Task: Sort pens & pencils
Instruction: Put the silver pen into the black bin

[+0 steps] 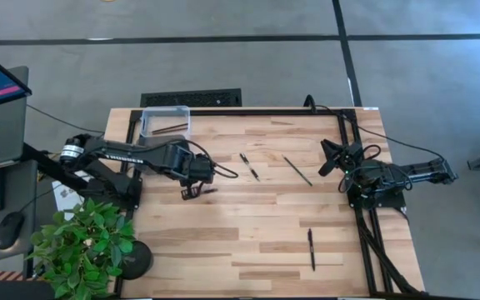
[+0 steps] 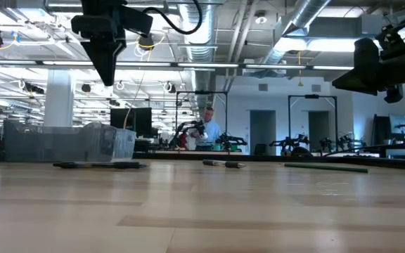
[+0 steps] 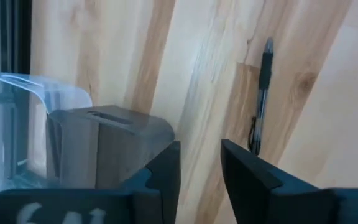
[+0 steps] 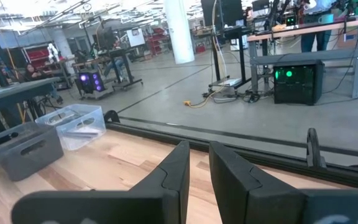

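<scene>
A black pen (image 3: 264, 87) lies flat on the wood just ahead of my left gripper (image 3: 201, 163), which hangs above the table (image 2: 108, 79), fingers pointing down, a narrow gap between them, nothing in it. In the high view this gripper (image 1: 192, 191) is left of centre. Another pen (image 1: 249, 167) and a thin pencil (image 1: 297, 171) lie mid-table, and a third pen (image 1: 312, 248) lies toward the near edge. Two pencils (image 1: 172, 128) rest in the clear bin (image 1: 165, 121). My right gripper (image 1: 329, 160) waits at the right side, raised and slightly open.
A grey bin (image 3: 104, 143) stands beside the clear bin (image 4: 73, 124) near the table's far left corner, partly under my left arm in the high view. Black frame rails (image 1: 348, 150) and cables run along the right edge. A potted plant (image 1: 82, 246) sits off the near left corner.
</scene>
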You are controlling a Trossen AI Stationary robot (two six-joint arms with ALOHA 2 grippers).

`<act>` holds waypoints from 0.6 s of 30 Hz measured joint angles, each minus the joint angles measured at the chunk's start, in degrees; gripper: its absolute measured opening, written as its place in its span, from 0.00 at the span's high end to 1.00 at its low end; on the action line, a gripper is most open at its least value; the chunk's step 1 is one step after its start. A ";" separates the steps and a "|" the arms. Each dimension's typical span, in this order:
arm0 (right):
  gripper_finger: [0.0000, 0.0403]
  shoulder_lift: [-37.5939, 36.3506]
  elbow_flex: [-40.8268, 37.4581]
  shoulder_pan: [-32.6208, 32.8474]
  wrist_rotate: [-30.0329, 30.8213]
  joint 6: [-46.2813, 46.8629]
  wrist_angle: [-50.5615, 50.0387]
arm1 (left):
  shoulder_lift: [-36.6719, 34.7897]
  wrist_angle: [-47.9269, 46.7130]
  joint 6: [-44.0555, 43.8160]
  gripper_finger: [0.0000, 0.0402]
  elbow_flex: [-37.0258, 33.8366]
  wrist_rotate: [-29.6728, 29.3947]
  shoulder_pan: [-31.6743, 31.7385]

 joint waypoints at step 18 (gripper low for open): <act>0.80 0.00 0.00 0.02 0.00 -0.02 -0.02 | 0.40 9.47 -7.96 0.73 -10.71 4.56 -2.81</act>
